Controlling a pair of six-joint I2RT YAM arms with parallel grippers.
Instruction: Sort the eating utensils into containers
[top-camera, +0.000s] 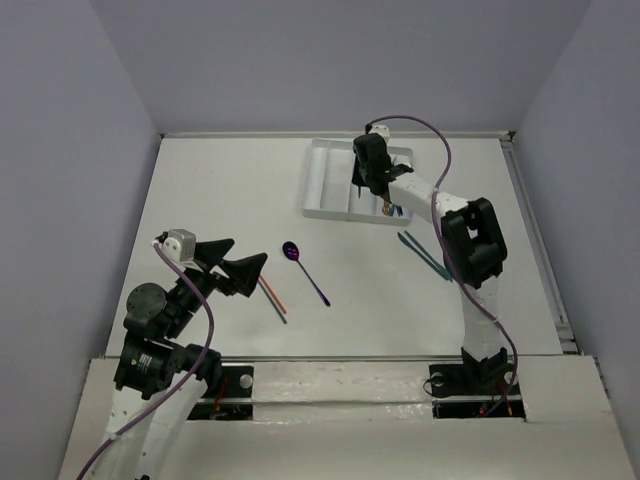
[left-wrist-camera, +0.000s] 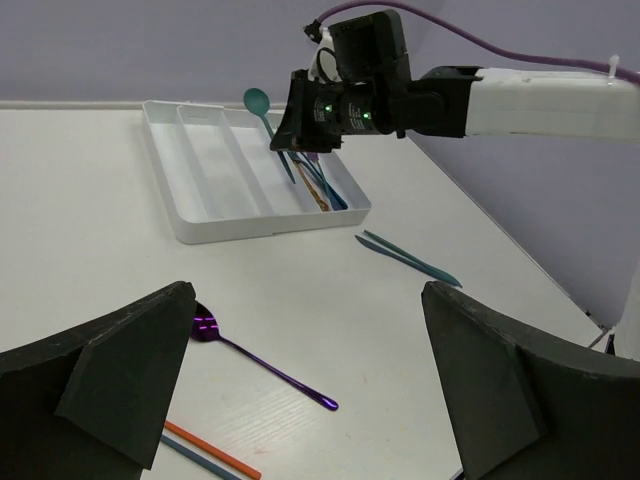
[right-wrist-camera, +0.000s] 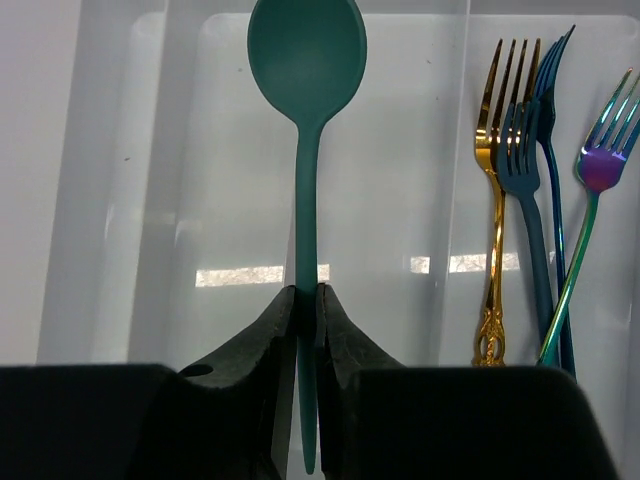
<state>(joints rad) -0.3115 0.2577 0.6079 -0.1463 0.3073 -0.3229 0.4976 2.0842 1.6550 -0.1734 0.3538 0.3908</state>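
- Right gripper pinches the teal spoon by its handle, up over the white tray at 1 o'clock on the table.
- Left gripper is spread wide and holds nothing, at 8 o'clock.
- Done: the gold fork, blue forks and rainbow fork lie in the tray's right slot.
- Left to do, I think: drop the teal spoon in the slot beside the forks.
- Then come the purple spoon in the middle, the teal knives at 3 o'clock and the orange and teal chopsticks at 7 o'clock.
- The table is white and flat, with pale gray walls around it.
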